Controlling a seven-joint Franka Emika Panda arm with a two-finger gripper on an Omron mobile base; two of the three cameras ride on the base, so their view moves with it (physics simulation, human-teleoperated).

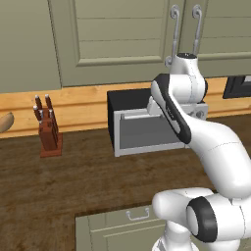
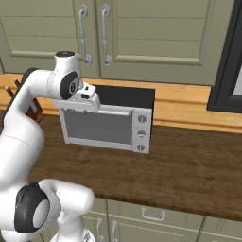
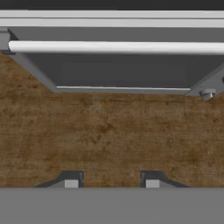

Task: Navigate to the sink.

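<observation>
1. Sink: loc. you cannot tell from these views (what faces you is a counter run w/ other items, listed below).
2. Gripper (image 3: 110,184): fingers set apart, nothing between them. It hangs above the counter (image 3: 109,131), pointed down at the bare wood just in front of item 3.
3. Toaster oven (image 2: 108,123): boxy, black top, grey front w/ glass door. You see it at centre in the left base view (image 1: 147,130), partly behind the arm. Its white handle bar (image 3: 118,47) runs across the top of the hand view. Three round knobs (image 2: 141,126) stacked on its right side panel.
4. Knife block (image 1: 49,132): reddish wood, upright, several handles sticking up. It stands on the counter, well apart to the left of the oven.
5. Tan rounded object (image 1: 4,122): at the left edge, cut off, so you cannot tell what it is.
6. Wall cabinets (image 1: 112,39): olive-green, two curved metal handles (image 2: 94,33) side by side above the oven.
7. Dark framed unit (image 2: 227,61): far right, cropped.
8. Base cabinet drawer (image 1: 122,220): olive, w/ small handle, below the counter edge.
</observation>
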